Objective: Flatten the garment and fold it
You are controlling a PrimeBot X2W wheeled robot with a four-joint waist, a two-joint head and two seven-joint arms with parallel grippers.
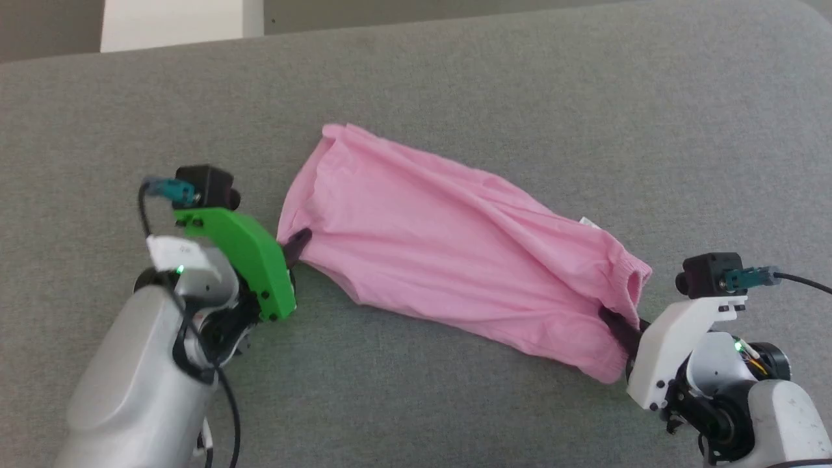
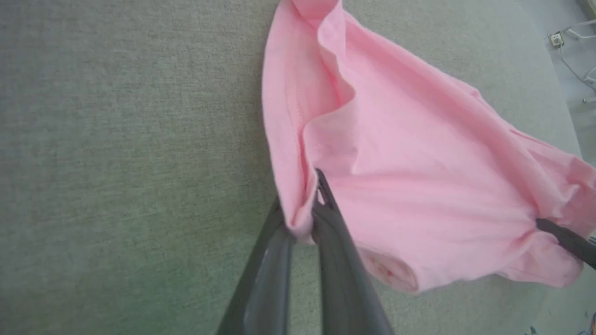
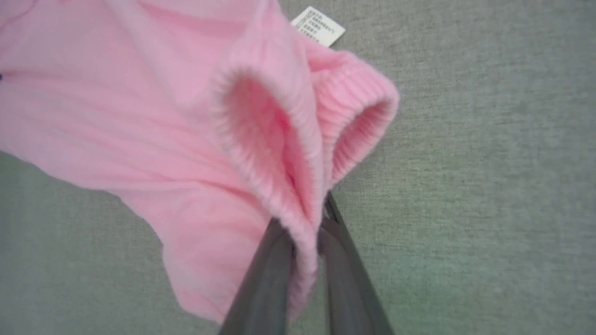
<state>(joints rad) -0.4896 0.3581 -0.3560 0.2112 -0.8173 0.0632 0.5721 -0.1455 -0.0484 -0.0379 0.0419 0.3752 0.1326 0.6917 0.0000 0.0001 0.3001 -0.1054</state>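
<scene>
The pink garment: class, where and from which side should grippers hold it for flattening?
The garment at its two short ends, from outside: left gripper on the hem, right gripper on the ribbed band. Long and wrinkled, it should flatten when pulled endwise.

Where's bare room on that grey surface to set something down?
Bare: the grey surface beyond the pink garment to the far edge, and the near strip between left gripper and right gripper. Crowded: the garment's two ends, where they pinch it.
</scene>
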